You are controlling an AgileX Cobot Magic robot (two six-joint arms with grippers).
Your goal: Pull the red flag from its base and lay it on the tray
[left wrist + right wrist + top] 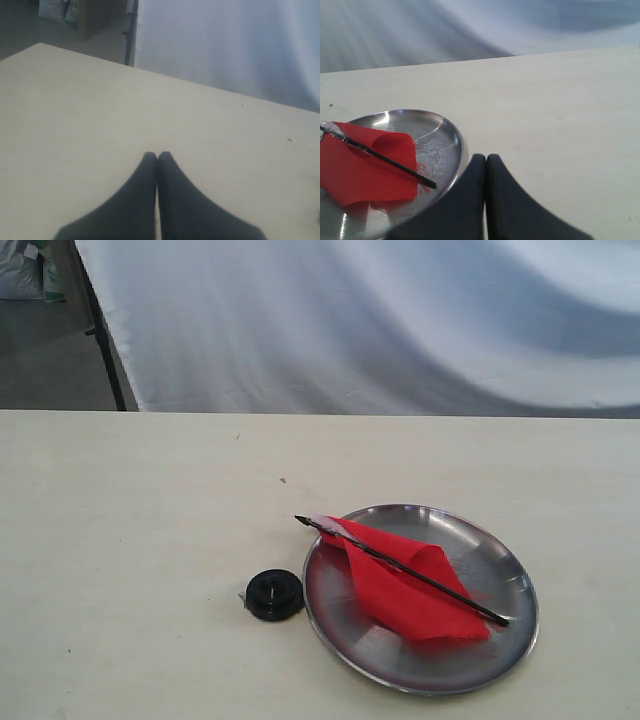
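Observation:
The red flag lies crumpled in the steel tray, its thin black pole slanting across the cloth with the point over the tray's left rim. The black round base stands alone on the table just left of the tray. In the right wrist view the flag and tray lie beside my right gripper, which is shut on nothing, close to the tray's rim. My left gripper is shut over bare table. Neither gripper shows in the exterior view.
A pale wooden table carries everything. A white cloth backdrop hangs behind its far edge, with a black stand leg at the back left.

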